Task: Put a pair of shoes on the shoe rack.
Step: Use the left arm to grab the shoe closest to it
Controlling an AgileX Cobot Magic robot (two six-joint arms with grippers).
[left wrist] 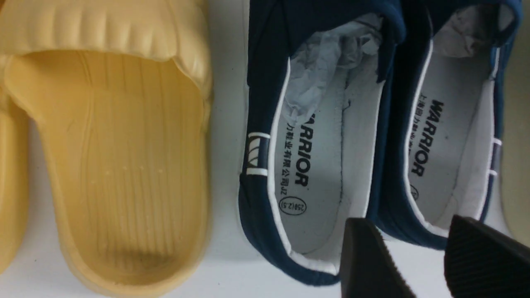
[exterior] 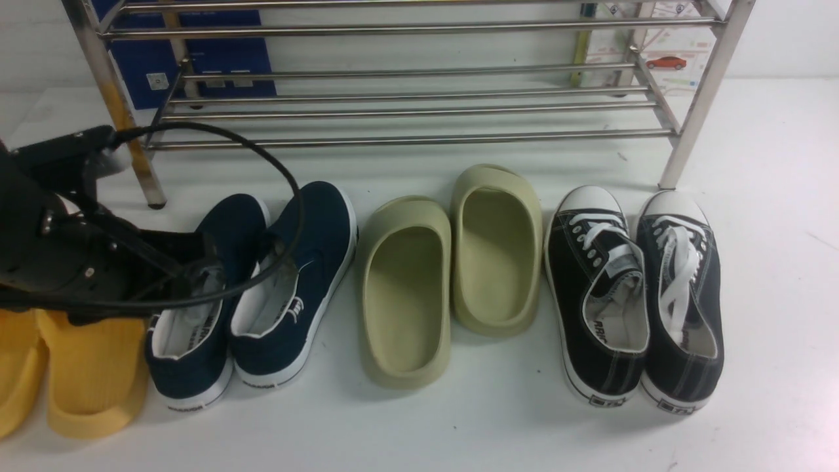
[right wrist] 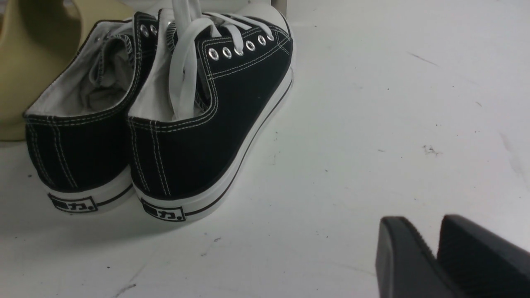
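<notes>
Down on the robot's left, the left arm (exterior: 59,255) reached in low from the side, its black body tipped toward the heel end of the navy slip-on shoes (exterior: 308,262). A black cable (exterior: 288,177) arched up from it and over both shoes. The left gripper (left wrist: 412,231) stood with its jaws apart above the heels. The adjoining walls of the two shoes showed in the gap between its fingers (left wrist: 364,260). Nothing was pinched, and whether a pad touched the canvas could not be told.

The pair sat side by side on the white floor (exterior: 459,426), touching, toes toward the shoe rack (exterior: 406,139) and not on it. Grey paper was stuffed into the toes.

The right gripper (right wrist: 426,225) showed only in its own wrist view. Its fingers were parted by a narrow gap with nothing between them, over bare floor behind and to the outer side of the black lace-up sneakers (exterior: 629,308).

Room was tight around the pair. The yellow slippers (exterior: 92,373) lay just beside its outer edge with a thin strip of floor between. The olive clogs (exterior: 406,288) were close on the other side. Beyond the toes a band of open floor ran to the rack's lowest bars, and the rack's left leg stood near the arm. The widest open floor lay behind the heels and to the right of the black sneakers.
</notes>
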